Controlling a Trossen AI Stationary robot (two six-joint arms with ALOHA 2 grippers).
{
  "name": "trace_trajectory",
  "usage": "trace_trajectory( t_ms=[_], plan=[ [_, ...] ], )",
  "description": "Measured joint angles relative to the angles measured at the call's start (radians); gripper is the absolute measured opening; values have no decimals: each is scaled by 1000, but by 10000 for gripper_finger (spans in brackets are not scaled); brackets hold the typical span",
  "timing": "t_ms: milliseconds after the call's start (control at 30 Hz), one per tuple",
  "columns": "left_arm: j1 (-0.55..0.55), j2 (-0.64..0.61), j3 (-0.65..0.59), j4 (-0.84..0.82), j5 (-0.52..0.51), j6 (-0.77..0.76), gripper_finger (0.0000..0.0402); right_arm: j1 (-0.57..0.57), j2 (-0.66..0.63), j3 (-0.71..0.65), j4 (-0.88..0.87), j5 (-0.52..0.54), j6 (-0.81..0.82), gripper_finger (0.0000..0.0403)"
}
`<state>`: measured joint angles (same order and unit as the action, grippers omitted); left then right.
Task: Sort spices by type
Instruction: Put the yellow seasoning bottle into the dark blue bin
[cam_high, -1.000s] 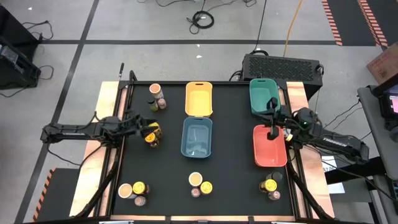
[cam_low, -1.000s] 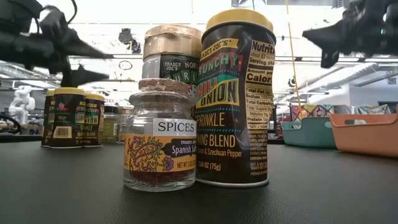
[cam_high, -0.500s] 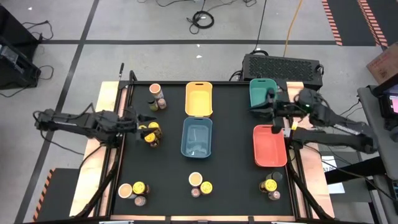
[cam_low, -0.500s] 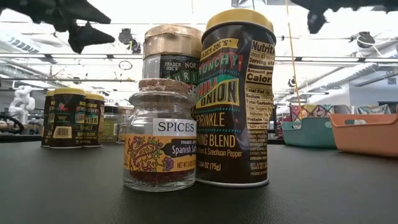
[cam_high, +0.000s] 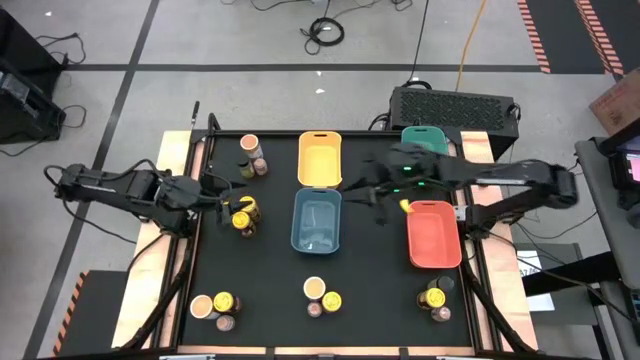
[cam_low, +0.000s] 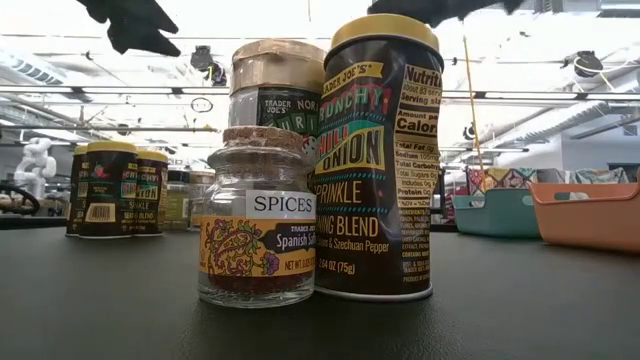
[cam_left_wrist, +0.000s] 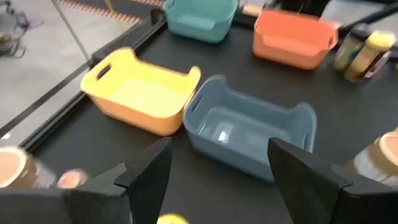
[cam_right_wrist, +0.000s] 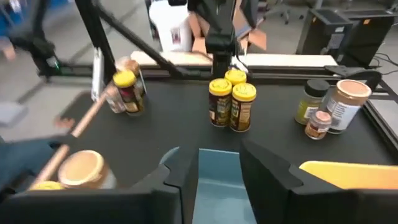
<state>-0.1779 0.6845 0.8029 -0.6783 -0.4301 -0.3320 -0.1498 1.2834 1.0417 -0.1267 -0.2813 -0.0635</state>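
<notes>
Black worktop (cam_high: 270, 280) holds spice jars (cam_high: 243, 215) in small groups near its edges, none inside a tray. Left hand (cam_high: 212, 203) hovers open beside three yellow-lidded jars. Right hand (cam_high: 352, 192) is open beside the blue tray (cam_high: 316, 221).

Two dark slender jointed arms, black angular end effector fingers (cam_left_wrist: 146, 177), small green light on right arm

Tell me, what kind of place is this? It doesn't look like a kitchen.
Probably a robotics lab or workshop: two robot arms work a black table, cables trail over a taped floor, and computer equipment stands behind it.
</notes>
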Motion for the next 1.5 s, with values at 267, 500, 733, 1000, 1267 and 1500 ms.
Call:
trace_trajectory(
  t_ms=[267, 500, 733, 1000, 1267, 1500],
  plan=[
    [39, -16, 34, -131, -106, -47, 267, -4, 385, 349, -39, 2, -167, 179],
    [67, -109, 34, -181, -209, -19, 267, -37, 708, 749, -211, -68, -276, 222],
    [99, -287, 2, -262, -321, -79, 267, -73, 961, 1024, -189, -175, -267, 243],
    [101, -375, -58, -293, -304, -112, 267, -68, 1194, 1242, -191, -223, -268, 261],
    [100, -374, -57, -289, -302, -100, 267, -62, 1294, 1308, -101, -249, -235, 273],
    [100, -374, -57, -289, -300, -97, 267, -60, 1322, 1309, -77, -270, -241, 287]
  ],
)
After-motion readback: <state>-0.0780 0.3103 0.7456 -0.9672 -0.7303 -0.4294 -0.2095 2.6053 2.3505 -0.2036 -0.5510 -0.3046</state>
